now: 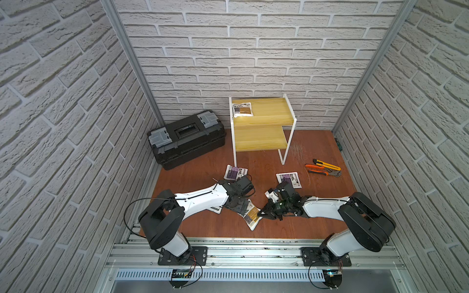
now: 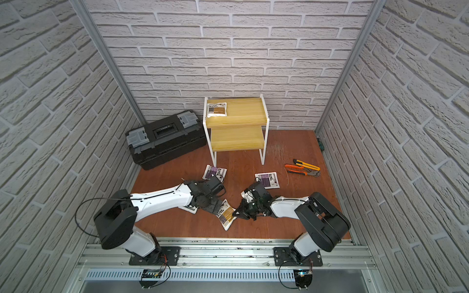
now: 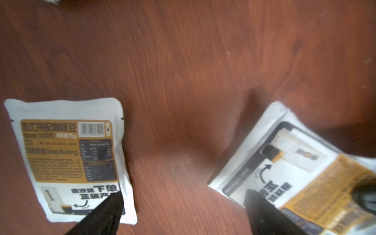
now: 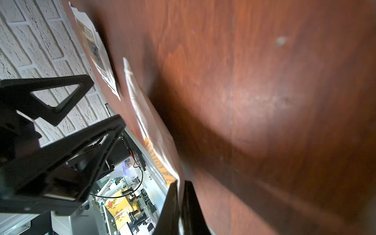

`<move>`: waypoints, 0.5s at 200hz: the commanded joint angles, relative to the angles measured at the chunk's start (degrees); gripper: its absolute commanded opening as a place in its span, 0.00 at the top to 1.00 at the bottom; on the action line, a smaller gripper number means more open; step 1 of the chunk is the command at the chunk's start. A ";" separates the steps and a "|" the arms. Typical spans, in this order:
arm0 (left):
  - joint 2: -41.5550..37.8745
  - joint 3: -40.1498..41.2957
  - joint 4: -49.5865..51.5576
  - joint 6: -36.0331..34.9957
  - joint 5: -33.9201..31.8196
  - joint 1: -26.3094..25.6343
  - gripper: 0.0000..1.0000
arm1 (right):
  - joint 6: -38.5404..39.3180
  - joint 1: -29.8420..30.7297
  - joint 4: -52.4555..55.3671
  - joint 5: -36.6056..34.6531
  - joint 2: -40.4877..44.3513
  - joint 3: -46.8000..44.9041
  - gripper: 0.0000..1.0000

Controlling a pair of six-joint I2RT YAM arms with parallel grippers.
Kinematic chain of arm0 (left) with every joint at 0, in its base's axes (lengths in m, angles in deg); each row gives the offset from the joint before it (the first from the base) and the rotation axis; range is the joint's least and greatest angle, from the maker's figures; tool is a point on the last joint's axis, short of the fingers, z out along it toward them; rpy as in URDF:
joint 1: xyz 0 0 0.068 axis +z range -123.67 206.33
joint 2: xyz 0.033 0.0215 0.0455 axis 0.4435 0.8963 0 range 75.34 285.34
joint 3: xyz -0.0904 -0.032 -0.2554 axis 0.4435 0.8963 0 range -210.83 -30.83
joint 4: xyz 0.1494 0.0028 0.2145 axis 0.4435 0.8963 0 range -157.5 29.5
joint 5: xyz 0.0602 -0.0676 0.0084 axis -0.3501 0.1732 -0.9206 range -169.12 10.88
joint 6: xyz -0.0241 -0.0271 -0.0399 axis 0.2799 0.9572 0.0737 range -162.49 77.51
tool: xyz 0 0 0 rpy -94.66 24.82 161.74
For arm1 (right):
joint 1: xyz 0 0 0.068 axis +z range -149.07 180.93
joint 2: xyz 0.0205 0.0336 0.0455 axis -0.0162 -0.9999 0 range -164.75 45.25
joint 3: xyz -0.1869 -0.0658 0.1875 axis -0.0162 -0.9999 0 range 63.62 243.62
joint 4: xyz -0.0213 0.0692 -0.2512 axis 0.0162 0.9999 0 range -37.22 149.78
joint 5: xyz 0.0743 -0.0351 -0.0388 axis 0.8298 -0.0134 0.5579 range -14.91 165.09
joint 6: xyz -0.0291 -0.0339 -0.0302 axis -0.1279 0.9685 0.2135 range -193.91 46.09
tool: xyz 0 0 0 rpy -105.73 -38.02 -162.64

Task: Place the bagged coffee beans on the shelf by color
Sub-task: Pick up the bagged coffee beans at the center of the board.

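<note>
Pouches [image 1: 250,213] — three orange, two purple — one orange on shelf [image 1: 266,111].

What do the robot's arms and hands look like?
The left arm and right arm have smooth white shells with chunky black joints. A thin black cable loops beside the left one. The left hand and right hand are black, with pointy triangular fingers.
</note>
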 commanded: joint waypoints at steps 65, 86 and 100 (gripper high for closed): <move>-14.11 -12.15 5.78 2.60 0.41 7.29 0.01 | 1.30 -0.44 16.16 -1.55 15.95 4.68 0.98; -17.06 -13.95 5.63 2.79 0.00 9.36 0.02 | 0.44 -0.73 19.04 -1.92 19.57 7.37 0.98; -18.71 -15.23 5.33 3.08 0.04 10.64 0.02 | 0.31 -0.80 21.25 -2.25 21.49 9.96 0.98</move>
